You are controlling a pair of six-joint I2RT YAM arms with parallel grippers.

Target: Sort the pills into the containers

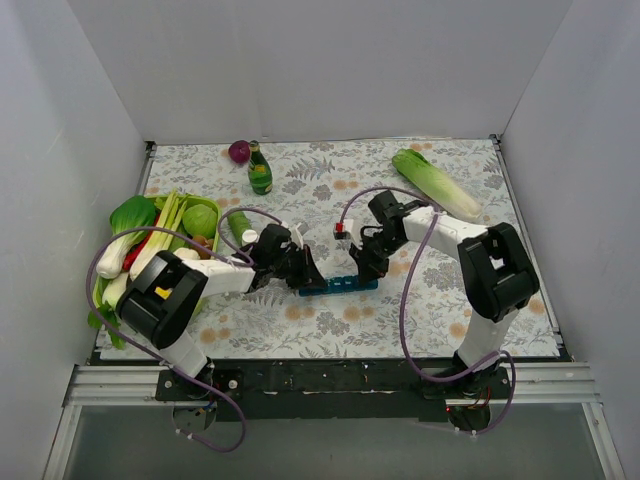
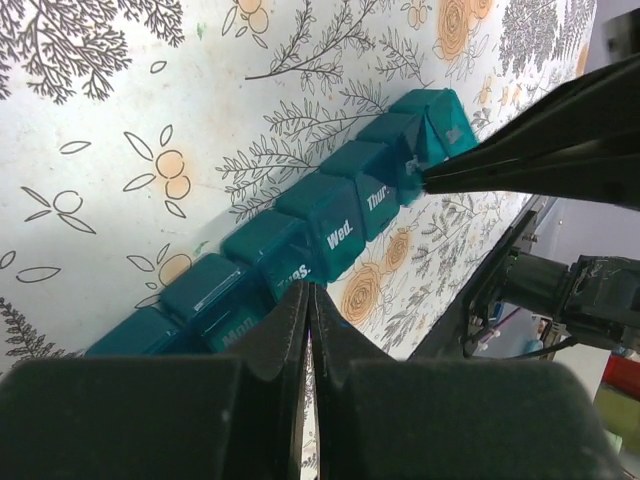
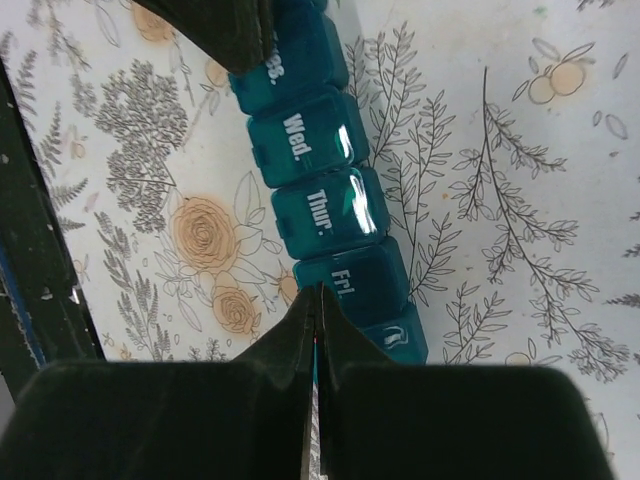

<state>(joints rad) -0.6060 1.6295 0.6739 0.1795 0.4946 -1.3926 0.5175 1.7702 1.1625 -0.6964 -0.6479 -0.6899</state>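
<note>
The containers are one long teal-blue pill box (image 1: 340,285) with day labels, lying on the floral cloth between the two arms, all lids down (image 2: 330,215) (image 3: 320,215). My left gripper (image 1: 305,276) is shut, its tips (image 2: 310,290) against the front edge of the "Tues." compartment. My right gripper (image 1: 365,268) is shut too, its tips (image 3: 318,290) at the front edge of the "Fri." compartment. Each wrist view shows the other gripper's closed fingers (image 2: 520,150) (image 3: 225,35) at the box. I cannot tell whether either pinches a lid tab. No pills are in view.
A green bottle (image 1: 260,170) and a purple onion (image 1: 238,151) stand at the back. A napa cabbage (image 1: 435,183) lies back right. A lime basket (image 1: 212,265) with leafy vegetables (image 1: 130,215) sits at the left. White walls enclose the table.
</note>
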